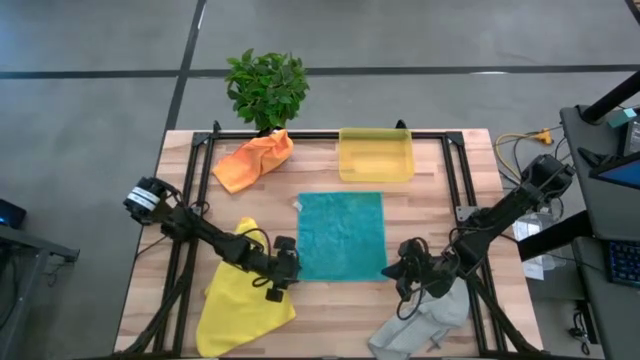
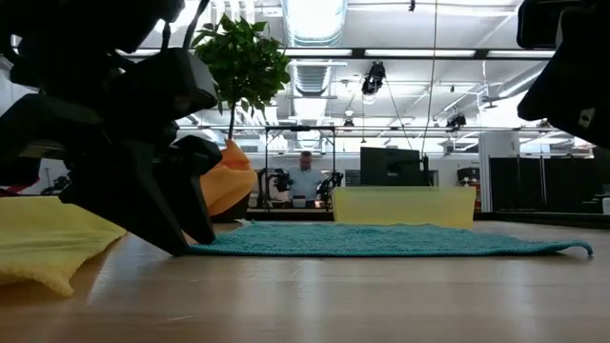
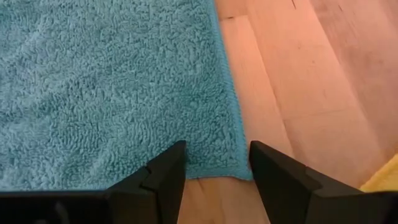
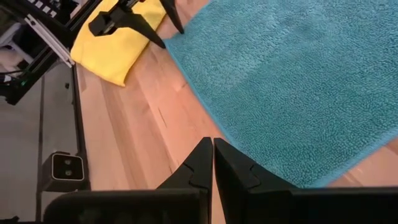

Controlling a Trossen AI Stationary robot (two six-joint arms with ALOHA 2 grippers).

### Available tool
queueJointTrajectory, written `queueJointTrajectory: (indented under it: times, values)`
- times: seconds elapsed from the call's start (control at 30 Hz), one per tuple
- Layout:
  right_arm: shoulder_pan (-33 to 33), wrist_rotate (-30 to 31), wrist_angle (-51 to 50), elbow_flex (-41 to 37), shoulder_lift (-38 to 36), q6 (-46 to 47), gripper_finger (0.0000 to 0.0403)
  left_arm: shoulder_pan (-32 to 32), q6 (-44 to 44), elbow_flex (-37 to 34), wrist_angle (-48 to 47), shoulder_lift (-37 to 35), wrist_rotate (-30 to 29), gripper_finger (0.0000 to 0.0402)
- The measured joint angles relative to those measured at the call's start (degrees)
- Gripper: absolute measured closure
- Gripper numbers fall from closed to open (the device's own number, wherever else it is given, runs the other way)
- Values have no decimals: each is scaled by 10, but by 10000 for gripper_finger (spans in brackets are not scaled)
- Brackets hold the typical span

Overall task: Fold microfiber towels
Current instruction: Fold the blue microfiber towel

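Note:
The teal towel [image 1: 340, 237] lies spread flat in the middle of the table. My left gripper [image 3: 216, 146] is open and low at the towel's near left corner [image 3: 233, 168]. One finger stands over the cloth and the other over bare wood. My right gripper [image 4: 213, 142] is shut and hangs above the wood just off the towel's near right corner [image 4: 305, 180], touching nothing. The yellow towel [image 1: 245, 295] lies under my left arm. A grey towel [image 1: 420, 325] lies crumpled at the near right, and an orange one [image 1: 255, 160] at the far left. My left gripper comes slanting down from the table's left, its open fingers [image 2: 176, 243] reaching table level at the teal towel's near left corner [image 4: 171, 38]. Whether they touch the cloth I cannot tell. The towel lies flat.
A translucent yellow bin [image 1: 375, 155] stands behind the teal towel, and a potted plant [image 1: 267, 88] at the far edge. Black frame rails [image 1: 455, 170] run along the table's sides. A person [image 2: 305, 176] sits in the room beyond.

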Motion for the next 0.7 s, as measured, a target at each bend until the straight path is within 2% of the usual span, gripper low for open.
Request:
queueJointTrajectory:
  times: [0.27,0.63,0.7]
  values:
    - [0,0,0,4,2,-6,394,-2,1,5,-28,2,-19,250]
    - [0,0,-1,4,1,-16,394,-7,20,24,-46,20,-28,389]
    - [0,0,0,4,1,-24,394,-7,20,25,-46,20,-33,396]
